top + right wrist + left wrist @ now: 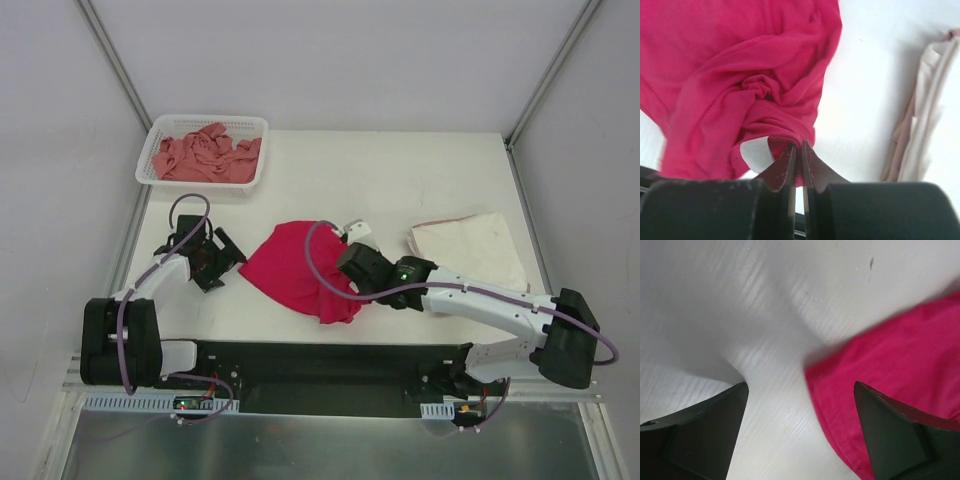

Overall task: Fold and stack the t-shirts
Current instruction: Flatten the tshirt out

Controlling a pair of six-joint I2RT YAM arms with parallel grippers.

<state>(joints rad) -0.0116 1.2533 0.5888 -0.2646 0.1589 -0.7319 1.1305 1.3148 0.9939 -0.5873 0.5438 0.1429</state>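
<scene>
The magenta-red t-shirt [296, 270] lies bunched at the table's middle front. My right gripper [347, 268] is shut on a fold of its edge [785, 130], lifting the cloth slightly. My left gripper [214, 256] is open and empty, just left of the shirt; the shirt's edge [890, 370] lies between its fingers toward the right one. The cream-white t-shirt [468, 243] lies folded at the right and also shows in the right wrist view [925, 110]. The salmon-pink t-shirt [205, 156] is crumpled in the basket.
A white mesh basket [160, 130] stands at the table's back left. The black base plate [320, 365] runs along the near edge. Metal frame posts rise at both back corners.
</scene>
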